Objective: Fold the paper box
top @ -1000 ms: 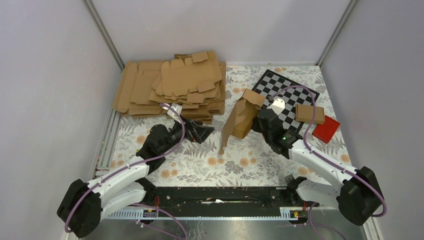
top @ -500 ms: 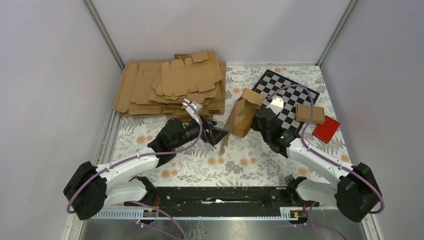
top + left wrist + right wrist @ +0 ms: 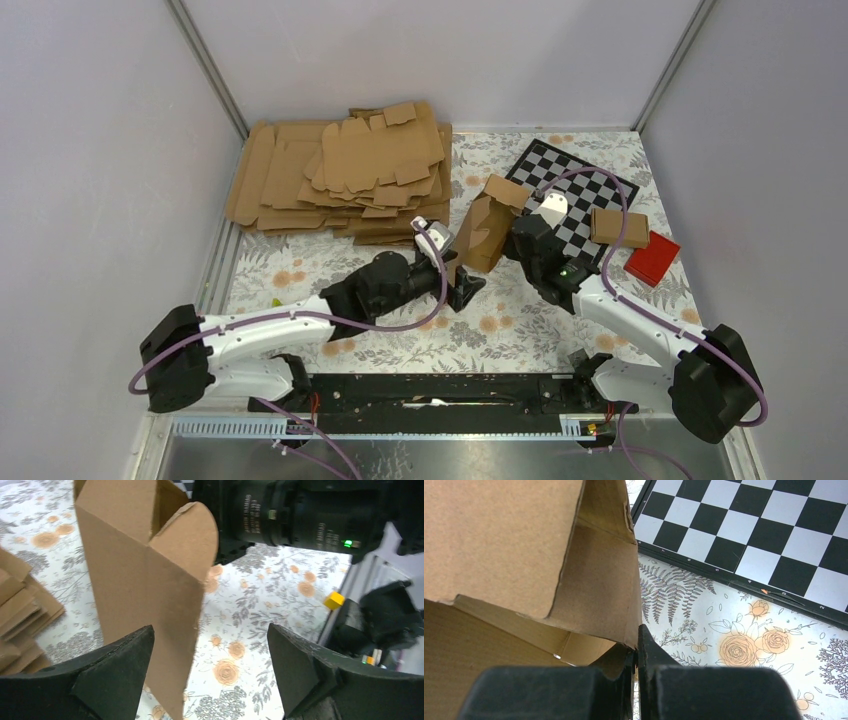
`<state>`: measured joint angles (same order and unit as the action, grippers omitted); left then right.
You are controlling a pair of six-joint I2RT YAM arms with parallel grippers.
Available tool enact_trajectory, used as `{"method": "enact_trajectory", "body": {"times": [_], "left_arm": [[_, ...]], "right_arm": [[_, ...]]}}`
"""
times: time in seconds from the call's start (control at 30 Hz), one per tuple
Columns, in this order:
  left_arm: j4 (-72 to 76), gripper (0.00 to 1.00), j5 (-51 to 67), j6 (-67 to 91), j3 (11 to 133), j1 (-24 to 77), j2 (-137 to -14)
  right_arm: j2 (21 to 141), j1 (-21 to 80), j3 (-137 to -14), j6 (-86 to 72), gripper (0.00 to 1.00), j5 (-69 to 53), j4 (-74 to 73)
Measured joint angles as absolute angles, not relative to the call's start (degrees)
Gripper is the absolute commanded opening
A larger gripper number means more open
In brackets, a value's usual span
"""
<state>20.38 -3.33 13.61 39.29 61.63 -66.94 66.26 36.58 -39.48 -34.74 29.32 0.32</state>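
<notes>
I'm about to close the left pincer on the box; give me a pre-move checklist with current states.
1. Right pincer clamped on the paper box wall: ok.
2. Left pincer open: ok.
3. Box's side wall between the left pincer's fingers: ok.
4. Those fingers touching the cardboard: cannot tell.
5. Box folded closed: not ok, its end flaps stand open.
</notes>
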Motion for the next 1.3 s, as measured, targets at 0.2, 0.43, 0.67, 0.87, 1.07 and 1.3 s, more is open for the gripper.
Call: {"method": "enact_trajectory", "body": {"times": [0.2, 0.43, 0.67, 0.87, 1.07, 1.3], "left_arm": [[16.78, 0.62, -11.42, 13.02, 42.41, 62.39, -70.76], [15.66, 0.03, -13.98, 14.79, 42.44, 62.26, -71.75], [15.42, 0.00, -14.33, 16.19, 41.17, 61.25, -71.20], [15.97, 0.00, -13.72, 18.35, 36.32, 58.63, -67.00], [16.53, 0.00, -13.26, 18.87, 32.08, 56.90, -62.11], [11.05, 0.00, -10.52, 18.39, 34.35, 55.70, -60.12]], "right_arm": [[66.26, 36.58, -39.48, -34.65, 0.03, 29.43, 0.30], [66.26, 36.58, -39.48, -33.89, 0.25, 29.39, 0.27], [65.69, 36.58, -39.48, -31.75, 0.84, 28.47, 0.25], [61.82, 36.58, -38.98, -29.06, 0.99, 23.99, 0.32], [54.65, 36.58, -36.88, -27.18, 1.00, 19.29, 0.12], [48.60, 36.58, -40.45, -23.09, 1.00, 12.97, -4.14]]}}
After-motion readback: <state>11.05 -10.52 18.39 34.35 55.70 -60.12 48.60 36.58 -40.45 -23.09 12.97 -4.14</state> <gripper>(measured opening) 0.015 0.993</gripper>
